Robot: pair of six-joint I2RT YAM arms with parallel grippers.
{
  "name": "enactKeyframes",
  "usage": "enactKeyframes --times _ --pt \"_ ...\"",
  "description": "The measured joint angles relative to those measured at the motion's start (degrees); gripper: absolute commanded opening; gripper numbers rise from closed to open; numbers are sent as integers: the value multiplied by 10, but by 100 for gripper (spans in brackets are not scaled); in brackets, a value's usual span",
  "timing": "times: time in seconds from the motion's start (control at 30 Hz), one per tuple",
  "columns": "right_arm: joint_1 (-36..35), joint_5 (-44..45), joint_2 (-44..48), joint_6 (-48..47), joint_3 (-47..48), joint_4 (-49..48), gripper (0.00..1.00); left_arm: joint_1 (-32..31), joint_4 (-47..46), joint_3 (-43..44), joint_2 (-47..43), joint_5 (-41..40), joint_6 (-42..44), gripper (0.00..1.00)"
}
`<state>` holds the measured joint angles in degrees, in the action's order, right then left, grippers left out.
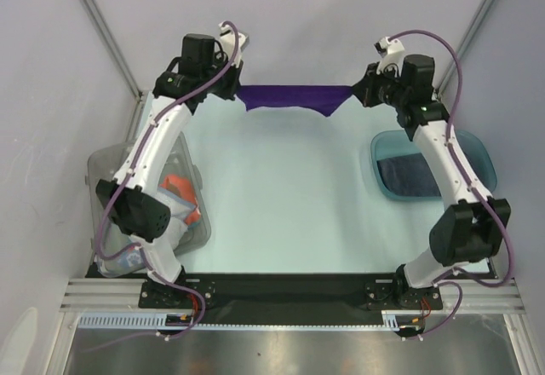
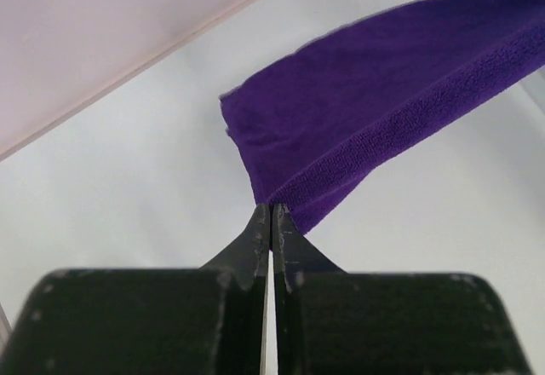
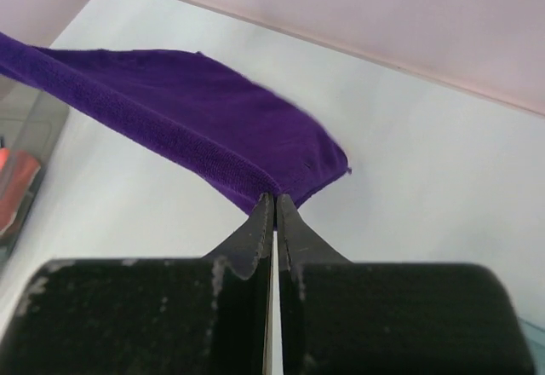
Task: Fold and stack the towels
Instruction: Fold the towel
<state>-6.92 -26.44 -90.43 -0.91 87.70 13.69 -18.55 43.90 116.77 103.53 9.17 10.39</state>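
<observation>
A purple towel (image 1: 294, 97) is stretched between my two grippers at the far side of the table, lifted at its edge. My left gripper (image 1: 234, 91) is shut on its left corner; in the left wrist view the purple towel (image 2: 375, 128) runs up and right from my left gripper (image 2: 272, 213). My right gripper (image 1: 358, 94) is shut on its right corner; in the right wrist view the towel (image 3: 196, 119) runs left from my right gripper (image 3: 274, 200). A dark navy towel (image 1: 407, 174) lies in the teal tray (image 1: 477, 149). An orange-brown towel (image 1: 182, 194) and a light blue towel (image 1: 128, 257) lie in the clear bin (image 1: 102, 166).
The clear bin stands at the left under my left arm. The teal tray stands at the right under my right arm. Light walls close the far side and both sides. A black rail (image 1: 289, 288) runs along the near edge.
</observation>
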Motion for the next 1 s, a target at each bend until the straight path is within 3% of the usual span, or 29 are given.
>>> enactKeyframes --times 0.37,0.5,0.67,0.8,1.0 --pt "-49 37 281 13 -120 74 0 -71 35 -195 -232 -12 -25 0" --pt "-59 40 320 20 -157 74 0 -70 38 -223 -256 -15 -39 0" --pt "-60 35 250 33 -218 32 0 -70 24 -270 -187 -28 -41 0" --pt "-60 30 124 43 -252 -11 0 -66 1 -290 -75 -32 -39 0" --pt "-51 3 -86 54 -198 -63 0 -43 -9 -180 133 -23 -38 0"
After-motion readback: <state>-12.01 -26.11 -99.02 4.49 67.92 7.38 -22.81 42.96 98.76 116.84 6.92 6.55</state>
